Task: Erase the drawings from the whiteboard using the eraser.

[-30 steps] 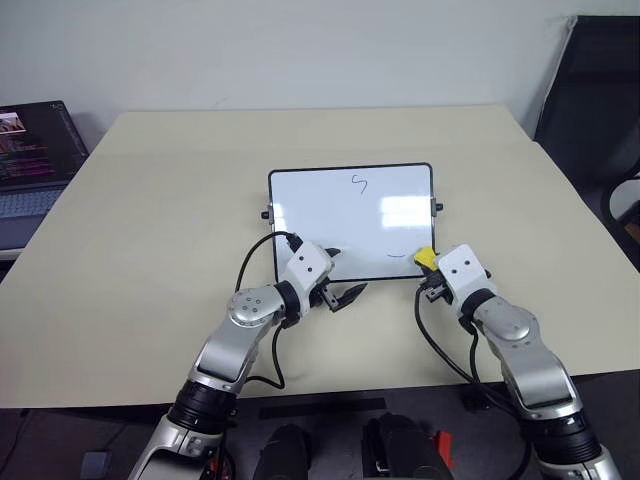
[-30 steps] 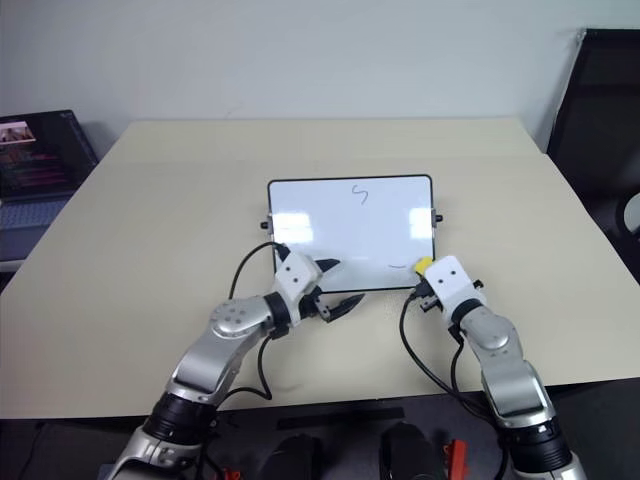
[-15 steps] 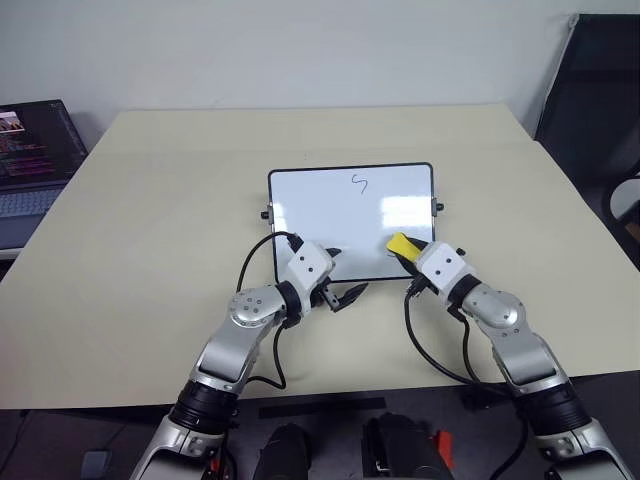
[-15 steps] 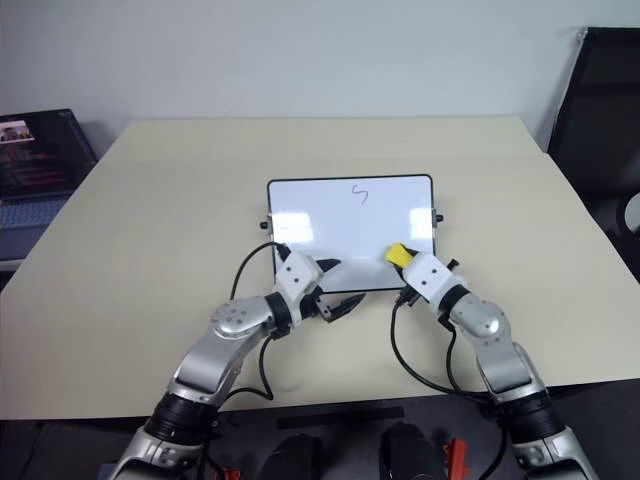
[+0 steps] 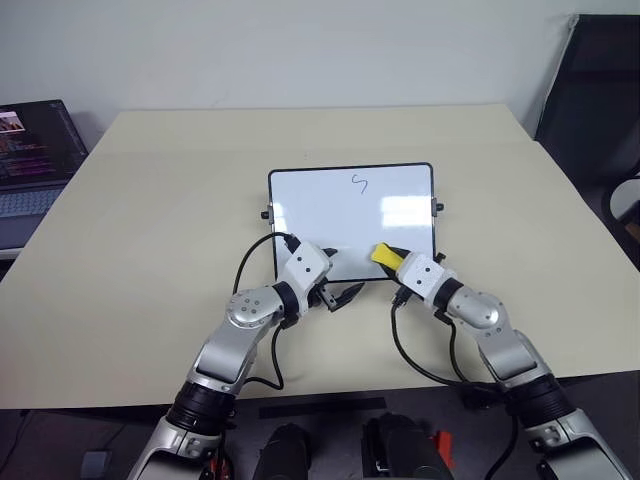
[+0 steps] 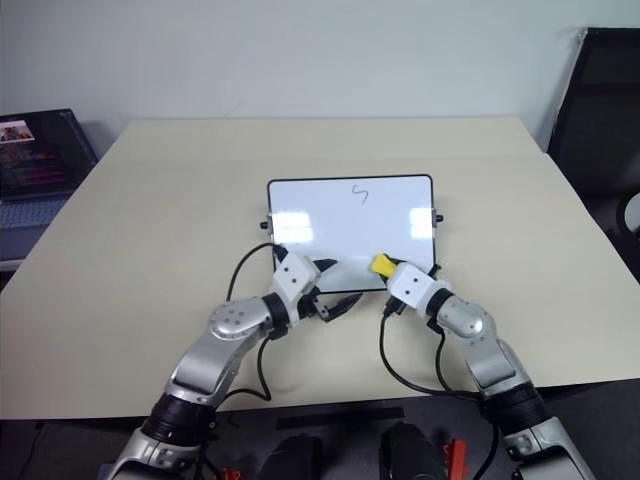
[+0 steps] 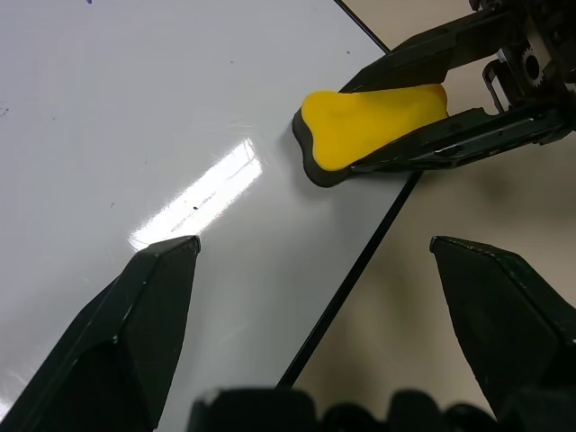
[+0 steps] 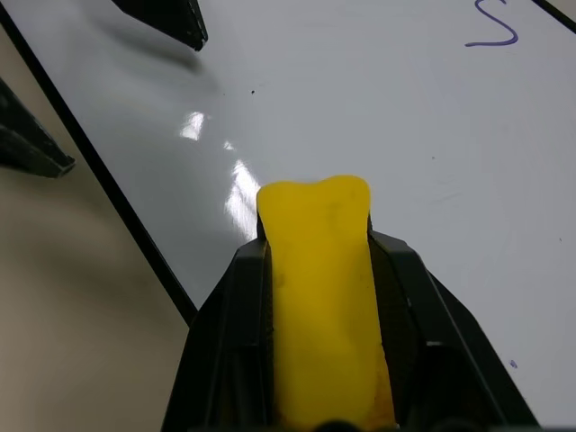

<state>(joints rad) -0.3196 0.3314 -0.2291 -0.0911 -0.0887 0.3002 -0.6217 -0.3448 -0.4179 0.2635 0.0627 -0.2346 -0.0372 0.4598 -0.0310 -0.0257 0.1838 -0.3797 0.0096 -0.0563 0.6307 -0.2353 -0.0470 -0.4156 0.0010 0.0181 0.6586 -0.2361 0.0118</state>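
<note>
no text, label, brand or number can be read. the whiteboard (image 5: 350,220) carries one hand-drawn squiggle (image 5: 360,182) shaped like an "s", near its far edge. the laptop screen (image 5: 35,140) shows lines too small to read.

A broad, pale beige rectangular tabletop (image 5: 150,220) runs up to a plain white wall (image 5: 300,50) at the far side. At the far left, an open laptop with a lit dark screen (image 5: 30,150) sits beside it. At the far right stands a black chair back (image 5: 595,100). Dark floor (image 5: 60,440) shows below the near edge.
</note>
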